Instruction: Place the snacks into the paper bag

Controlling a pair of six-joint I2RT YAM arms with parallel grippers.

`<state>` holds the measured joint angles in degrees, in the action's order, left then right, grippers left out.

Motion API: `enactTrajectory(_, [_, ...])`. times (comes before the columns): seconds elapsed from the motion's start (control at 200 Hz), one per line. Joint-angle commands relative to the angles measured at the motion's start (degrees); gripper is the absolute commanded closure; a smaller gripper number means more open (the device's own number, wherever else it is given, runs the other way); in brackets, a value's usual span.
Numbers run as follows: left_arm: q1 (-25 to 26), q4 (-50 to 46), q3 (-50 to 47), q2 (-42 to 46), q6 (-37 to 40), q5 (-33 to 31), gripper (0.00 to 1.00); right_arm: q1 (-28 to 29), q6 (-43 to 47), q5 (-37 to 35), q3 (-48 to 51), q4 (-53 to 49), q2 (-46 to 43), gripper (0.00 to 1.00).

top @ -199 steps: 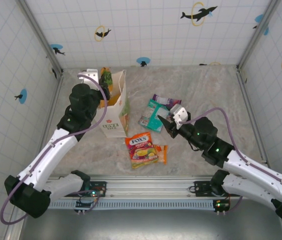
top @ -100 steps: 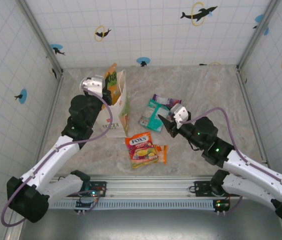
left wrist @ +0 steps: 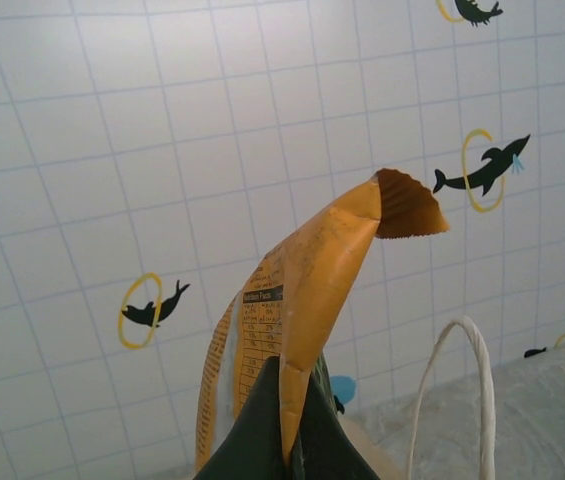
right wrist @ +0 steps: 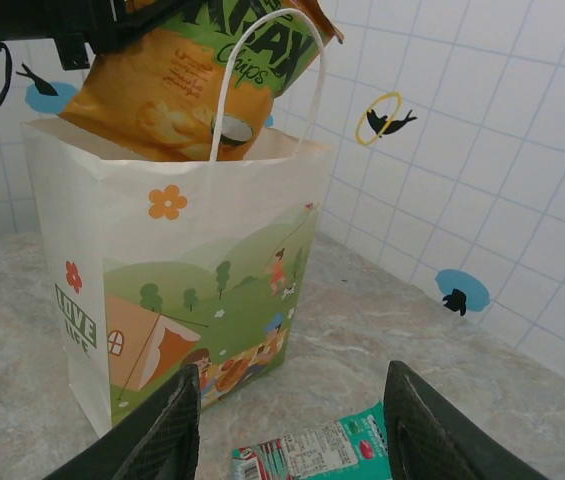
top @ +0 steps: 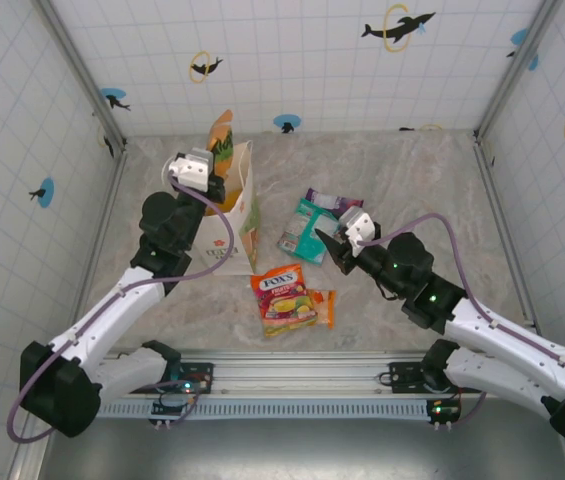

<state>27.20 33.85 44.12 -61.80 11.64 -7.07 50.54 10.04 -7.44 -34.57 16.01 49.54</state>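
My left gripper (top: pixel 208 176) is shut on an orange-and-green chips packet (top: pixel 222 133), one of the snacks, and holds it over the open mouth of the paper bag (top: pixel 239 225). In the left wrist view the orange packet (left wrist: pixel 312 290) stands pinched between the dark jaws, beside a white bag handle (left wrist: pixel 452 370). From the right wrist, the packet (right wrist: pixel 167 95) dips behind the bag's (right wrist: pixel 182 270) front rim. My right gripper (top: pixel 333 249) is open and well above a teal packet (top: pixel 307 228), seen also between the fingers as the teal packet (right wrist: pixel 327 452).
A red FOX'S packet (top: pixel 283 296) and a small orange packet (top: pixel 325 308) lie in front of the bag. A purple packet (top: pixel 336 202) lies behind the teal one. Tiled walls enclose the marble table (top: pixel 422 190) on three sides.
My left gripper has swung slightly right with the chips packet, and the packet now stands higher above the bag's mouth. The right arm has barely moved.
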Motion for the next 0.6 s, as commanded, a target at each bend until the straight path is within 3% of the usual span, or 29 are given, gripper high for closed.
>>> enactTrajectory(0.0, [-0.8,7.0,-1.7,-0.6,1.9,0.0,1.00,-0.3,-0.3,0.1,0.1,3.2,-0.1,0.50])
enactTrajectory(0.19, [-1.4,9.2,-4.9,-1.4,1.3,0.2,0.97,-0.5,-0.3,0.2,0.5,3.0,-0.2,0.50])
enactTrajectory(0.34, [-1.4,7.2,-5.2,-0.4,-1.2,0.4,0.78,-0.7,-0.3,0.1,0.4,2.5,-0.5,0.50])
enactTrajectory(0.445, [-1.4,0.9,-2.0,0.6,-3.5,0.1,0.63,-0.9,-0.3,0.1,0.4,2.2,-0.7,0.49])
enactTrajectory(0.595, [-1.4,-9.1,2.8,2.2,-6.1,-1.0,0.54,-1.4,-0.4,0.5,0.5,2.1,-0.6,0.49])
